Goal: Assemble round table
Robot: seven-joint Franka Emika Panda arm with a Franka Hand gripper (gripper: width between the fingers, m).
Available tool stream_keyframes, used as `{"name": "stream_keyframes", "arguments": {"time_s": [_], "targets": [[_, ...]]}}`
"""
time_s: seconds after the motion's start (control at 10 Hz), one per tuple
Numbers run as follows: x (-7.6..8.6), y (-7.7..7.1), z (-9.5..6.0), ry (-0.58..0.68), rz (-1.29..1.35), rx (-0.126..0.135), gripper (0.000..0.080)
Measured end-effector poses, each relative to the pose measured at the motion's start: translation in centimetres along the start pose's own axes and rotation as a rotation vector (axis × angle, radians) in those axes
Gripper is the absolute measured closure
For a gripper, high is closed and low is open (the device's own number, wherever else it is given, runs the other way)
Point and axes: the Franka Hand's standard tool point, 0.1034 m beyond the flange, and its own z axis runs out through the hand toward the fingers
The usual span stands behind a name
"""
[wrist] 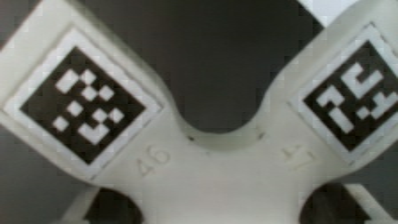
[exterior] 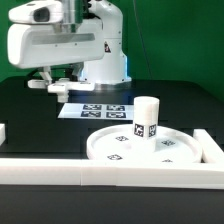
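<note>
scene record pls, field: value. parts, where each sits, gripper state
disc: wide rimmed white plastic disc, flat on the black table, toward the exterior view's right
post: short thick white cylinder post, upright on the disc
cross: white cross-shaped piece, tagged, fills the wrist view at close range
gripper: two-finger gripper, low beside the marker board; open or shut cannot be told
rails: long white rails along the near edge

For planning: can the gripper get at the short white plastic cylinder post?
Probably yes: the post stands upright on the wide white disc, with nothing above it or toward the gripper.
</note>
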Motion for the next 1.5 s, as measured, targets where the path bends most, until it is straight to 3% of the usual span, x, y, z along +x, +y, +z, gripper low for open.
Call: {"name": "stream_keyframes", "arguments": {"time_s": [0.3,0.4,0.7,0.8,1.0,1.2,1.3,1.4,1.5], "targets": [[-0.2,0.2,0.0,-0.002,-0.009,0.004,0.0354],[0.3,0.7,-1.2,0.001,-0.010,0.011,0.0354],[6.5,0.6,-4.7,0.026,-0.022,0.012,0.0354],[8.0,0.3,-5.5,0.045,-0.050,-0.002,0.0354],[7.3,0.3,-5.0,0.037,-0.045,0.004,0.0354],[7.3,0.3,-5.0,0.038,-0.046,0.004,0.0354],[8.2,-0.1,-5.4,0.025,-0.053,0.004,0.0354],[10.9,-0.9,-6.4,0.010,-0.095,0.005,0.0354],[13.9,-1.8,-6.9,0.000,-0.137,0.027,0.0353]]}}
